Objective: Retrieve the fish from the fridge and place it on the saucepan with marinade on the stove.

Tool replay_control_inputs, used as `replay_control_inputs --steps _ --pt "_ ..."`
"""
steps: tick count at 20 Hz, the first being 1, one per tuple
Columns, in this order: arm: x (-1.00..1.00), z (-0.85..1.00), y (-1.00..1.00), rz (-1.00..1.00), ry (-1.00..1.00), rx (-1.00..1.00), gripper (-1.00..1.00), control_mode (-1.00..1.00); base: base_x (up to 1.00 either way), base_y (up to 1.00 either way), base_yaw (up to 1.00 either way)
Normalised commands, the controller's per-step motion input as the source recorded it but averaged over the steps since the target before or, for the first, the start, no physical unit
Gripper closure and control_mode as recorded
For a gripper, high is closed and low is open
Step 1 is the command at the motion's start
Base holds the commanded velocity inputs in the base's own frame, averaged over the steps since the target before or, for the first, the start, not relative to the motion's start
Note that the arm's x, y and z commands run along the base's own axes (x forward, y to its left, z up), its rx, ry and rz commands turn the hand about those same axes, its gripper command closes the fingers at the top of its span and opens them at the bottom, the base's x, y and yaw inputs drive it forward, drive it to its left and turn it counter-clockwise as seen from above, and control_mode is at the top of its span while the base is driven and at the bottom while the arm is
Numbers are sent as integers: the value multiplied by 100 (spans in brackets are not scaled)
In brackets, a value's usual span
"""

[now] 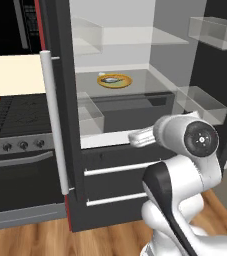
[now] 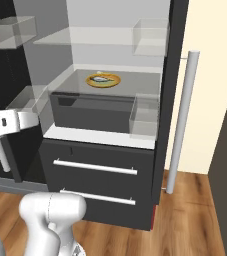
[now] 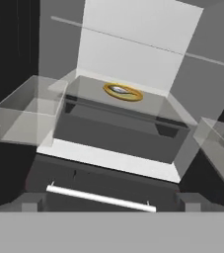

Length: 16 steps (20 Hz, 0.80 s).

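Rendered home kitchen. A tall dark fridge [image 1: 65, 125] is standing open, showing white walls, glass shelves [image 2: 110, 87], clear door bins [image 3: 27, 111] and two bar-handled drawers [image 2: 95, 167]; a black stove [image 1: 15, 125] with grates and a knob row [image 1: 15, 146] is sitting right beside it. Wood floor [image 2: 195, 220] is running underneath, cream wall [image 1: 12, 75] showing behind the stove.

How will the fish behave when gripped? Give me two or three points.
The fish looks thin and smooth, so it may slip between the fingers. It lies flat and low on the plate, so a grasp may push the plate too. Being small, it is probably light.
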Motion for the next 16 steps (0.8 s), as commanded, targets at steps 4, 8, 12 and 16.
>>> replay_control_inputs --steps 4,8,12,16 --pt "0 2 -46 -11 -10 2 -100 -100 0 0 0" --pt "0 14 -61 -18 0 5 -100 -100 0 0 0" --pt "0 21 -63 -10 4 11 -100 -100 0 0 0" --pt "-11 22 -44 0 10 11 -100 -100 0 0 0"
